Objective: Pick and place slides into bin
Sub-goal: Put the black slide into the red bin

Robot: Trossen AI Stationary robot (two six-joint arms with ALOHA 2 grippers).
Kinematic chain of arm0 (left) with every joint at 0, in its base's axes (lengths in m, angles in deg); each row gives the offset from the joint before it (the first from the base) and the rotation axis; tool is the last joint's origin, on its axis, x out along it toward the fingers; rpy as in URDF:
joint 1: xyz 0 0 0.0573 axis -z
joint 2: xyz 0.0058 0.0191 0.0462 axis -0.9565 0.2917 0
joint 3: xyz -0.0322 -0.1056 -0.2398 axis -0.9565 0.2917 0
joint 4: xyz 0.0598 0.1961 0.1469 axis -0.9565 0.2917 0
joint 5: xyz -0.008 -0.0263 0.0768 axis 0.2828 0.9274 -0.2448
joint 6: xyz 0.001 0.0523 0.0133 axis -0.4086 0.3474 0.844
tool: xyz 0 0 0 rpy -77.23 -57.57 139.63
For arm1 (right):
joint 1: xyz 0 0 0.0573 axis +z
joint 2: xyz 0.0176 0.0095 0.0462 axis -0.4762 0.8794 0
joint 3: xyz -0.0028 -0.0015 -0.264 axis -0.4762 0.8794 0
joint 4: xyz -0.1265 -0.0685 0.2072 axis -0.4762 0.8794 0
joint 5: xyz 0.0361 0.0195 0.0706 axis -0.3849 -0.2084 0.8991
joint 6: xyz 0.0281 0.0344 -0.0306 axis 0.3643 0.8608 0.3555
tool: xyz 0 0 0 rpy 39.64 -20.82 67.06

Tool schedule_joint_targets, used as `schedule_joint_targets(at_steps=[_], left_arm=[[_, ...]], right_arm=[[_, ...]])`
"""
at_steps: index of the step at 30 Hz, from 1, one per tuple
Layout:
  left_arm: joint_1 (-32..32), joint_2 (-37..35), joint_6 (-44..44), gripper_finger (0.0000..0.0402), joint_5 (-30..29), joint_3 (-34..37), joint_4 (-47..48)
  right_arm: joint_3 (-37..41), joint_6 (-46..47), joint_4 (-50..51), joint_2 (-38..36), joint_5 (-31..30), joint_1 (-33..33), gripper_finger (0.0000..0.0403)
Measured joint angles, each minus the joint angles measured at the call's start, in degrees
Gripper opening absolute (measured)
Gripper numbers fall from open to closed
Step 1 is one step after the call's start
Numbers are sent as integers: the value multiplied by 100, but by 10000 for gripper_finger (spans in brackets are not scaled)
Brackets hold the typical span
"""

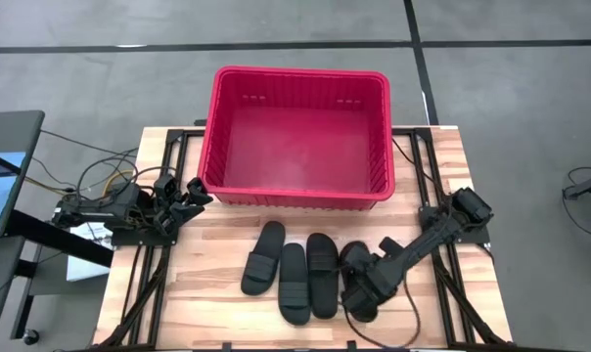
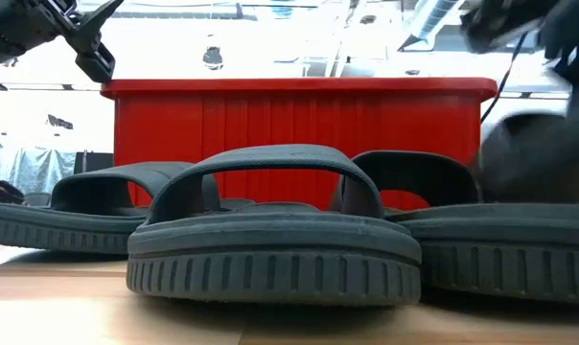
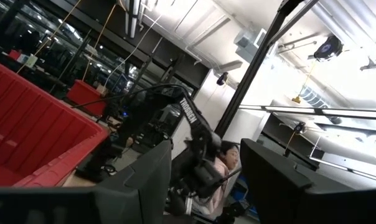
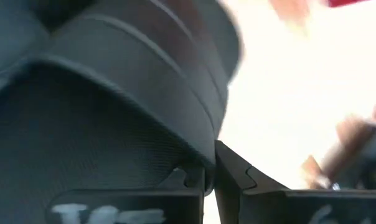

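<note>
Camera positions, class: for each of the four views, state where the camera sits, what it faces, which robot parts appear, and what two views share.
High view: overhead, facing down on the bin, four slides, both arms.
Low view: tabletop level, facing slides and bin wall; left pincer above.
Left wrist view: on left arm, facing the room; own fingers, right arm beyond.
Right wrist view: on right arm, shut right pincer on the rightmost slide.
Shared: high and low both show the bin.

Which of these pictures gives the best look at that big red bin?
The high view: the red bin shows whole from above, rim, walls and bare floor, with no sandal inside. The low view shows only its front wall behind the sandals. The left wrist view catches one corner; the right wrist view only a red sliver.
</note>
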Motion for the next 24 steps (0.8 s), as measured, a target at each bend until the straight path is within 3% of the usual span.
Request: schedule_joint_targets(at_steps=[6,14,24], left_arm=[[0,0,0,183,0,0,4],[0,0,-2,183,-2,0,6],[0,0,2,183,-17,0,10]], right_arm=[[-764,718,972,2,-30,447,2],[-1307,884,1018,2,-188,644,1],[-2108,309,1033,2,-1671,158,1]])
